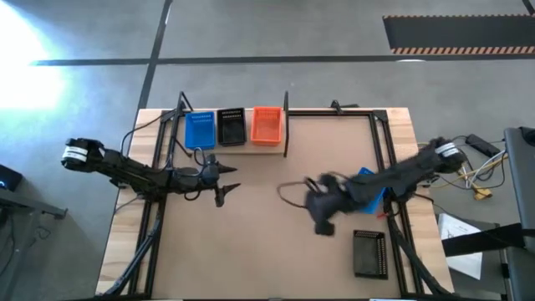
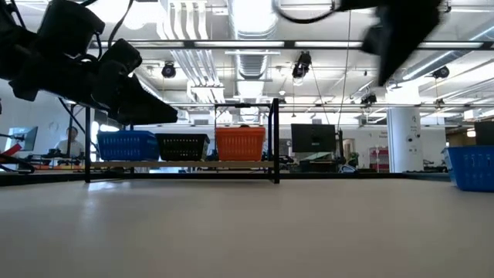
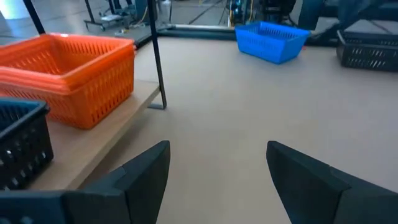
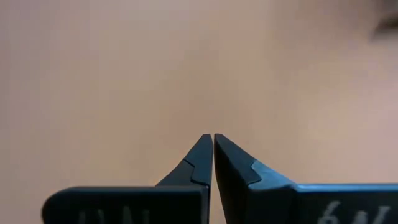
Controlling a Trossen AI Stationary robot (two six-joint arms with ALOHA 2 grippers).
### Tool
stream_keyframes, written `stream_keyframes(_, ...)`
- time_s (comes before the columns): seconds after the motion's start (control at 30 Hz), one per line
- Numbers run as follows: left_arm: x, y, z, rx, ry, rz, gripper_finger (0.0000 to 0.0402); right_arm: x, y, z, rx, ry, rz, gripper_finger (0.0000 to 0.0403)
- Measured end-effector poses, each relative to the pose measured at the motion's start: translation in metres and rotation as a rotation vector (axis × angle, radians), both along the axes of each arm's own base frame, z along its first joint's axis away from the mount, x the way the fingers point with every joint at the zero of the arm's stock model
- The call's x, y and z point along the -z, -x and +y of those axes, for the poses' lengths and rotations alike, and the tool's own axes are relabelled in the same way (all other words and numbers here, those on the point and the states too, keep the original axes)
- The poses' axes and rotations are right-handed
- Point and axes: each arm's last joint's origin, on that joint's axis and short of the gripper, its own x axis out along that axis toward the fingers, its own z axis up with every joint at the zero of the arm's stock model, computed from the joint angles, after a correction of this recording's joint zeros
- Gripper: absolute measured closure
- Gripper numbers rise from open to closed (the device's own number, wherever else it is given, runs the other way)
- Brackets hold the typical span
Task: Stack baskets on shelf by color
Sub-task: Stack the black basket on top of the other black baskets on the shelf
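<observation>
baskets stand in a row on the shelf in the high view: a blue basket, a black basket and an orange basket, all just beyond the left gripper, which hangs over the tabletop close to the shelf's front edge. the right gripper hangs above the middle of the tabletop; a loose blue basket lies behind it under the arm, and a loose black basket lies near it toward the front edge. in the low view the three shelf baskets sit side by side, and both arms are raised above the table. in the left wrist view the left gripper's fingers are spread wide and hold nothing, with the orange basket beside them. in the right wrist view the right gripper's fingertips are pressed together, with nothing between, over bare tabletop.
</observation>
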Motion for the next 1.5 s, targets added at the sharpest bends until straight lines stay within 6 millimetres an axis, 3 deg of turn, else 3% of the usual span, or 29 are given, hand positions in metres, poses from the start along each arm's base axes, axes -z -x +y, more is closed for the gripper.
stream_keyframes(0.13,-0.001,0.0,0.0,0.005,-0.021,-0.009,0.015,0.002,0.045,0.031,0.163,-0.129,-0.019,0.0394)
stream_keyframes(0.27,-0.005,-0.001,0.0,0.012,-0.052,-0.034,0.015,0.014,0.086,0.048,0.263,-0.185,-0.007,0.0394)
stream_keyframes(0.5,-0.007,-0.001,0.0,0.015,-0.068,-0.049,0.015,0.038,0.122,0.058,0.601,-0.316,0.038,0.0393)
stream_keyframes(0.6,-0.006,-0.001,0.0,0.015,-0.069,-0.047,0.015,0.042,0.123,0.061,0.68,-0.395,0.065,0.0378)
stream_keyframes(0.77,-0.005,0.0,0.0,0.016,-0.069,-0.042,0.015,0.041,0.121,0.065,0.776,-0.463,0.085,0.032)
stream_keyframes(0.93,-0.004,0.0,0.0,0.017,-0.066,-0.041,0.015,0.053,0.118,0.068,0.924,-0.442,0.12,0.0262)
stream_keyframes(1.07,-0.004,0.0,0.0,0.017,-0.066,-0.041,0.015,0.068,0.111,0.074,0.993,-0.425,0.164,0.0243)
stream_keyframes(1.23,-0.004,0.0,0.0,0.017,-0.063,-0.042,0.015,0.087,0.105,0.078,0.996,-0.36,0.283,0.027)
stream_keyframes(1.37,-0.005,0.0,0.0,0.017,-0.062,-0.045,0.015,0.096,0.1,0.077,0.933,-0.305,0.284,0.0324)
stream_keyframes(1.5,-0.005,0.0,0.0,0.016,-0.057,-0.054,0.015,0.095,0.085,0.076,0.751,-0.259,0.245,0.0382)
